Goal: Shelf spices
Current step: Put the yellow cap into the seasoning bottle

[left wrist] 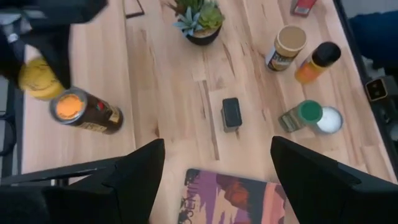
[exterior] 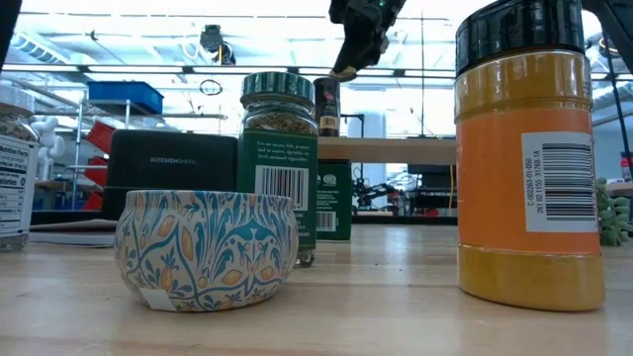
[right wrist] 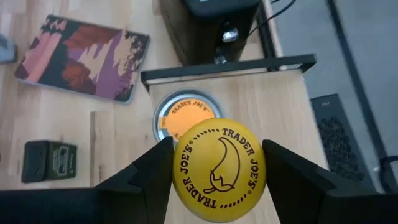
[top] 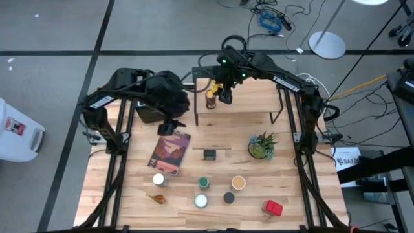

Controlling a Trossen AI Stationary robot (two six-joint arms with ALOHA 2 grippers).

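The shelf (top: 249,97) stands at the table's far side, and one spice jar with an orange top (right wrist: 186,118) stands on its left end. My right gripper (right wrist: 219,180) hovers over that end, shut on a yellow-lidded spice jar (right wrist: 219,163). My left gripper (left wrist: 214,180) hangs open and empty above the book (top: 169,153), left of the shelf. More spices stand on the near table: a tan-lidded jar (top: 238,183), a green-lidded jar (top: 204,183), a red tin (top: 272,207) and a small dark tin (top: 209,154). My right gripper pinches the yellow-lidded jar between its two fingers, one on each side of the lid's rim (right wrist: 175,163). The fingers slant down from above. The lid faces my wrist camera and hides the jar's body. In the low view the jar hangs clear above the shelf top, beside the orange-topped jar (exterior: 326,104).
A black toaster (exterior: 173,158) stands left of the shelf, partly under my left arm. A potted plant (top: 262,145) sits in front of the shelf's right end. The rest of the shelf top (top: 259,90), right of the standing jar, is bare wood.
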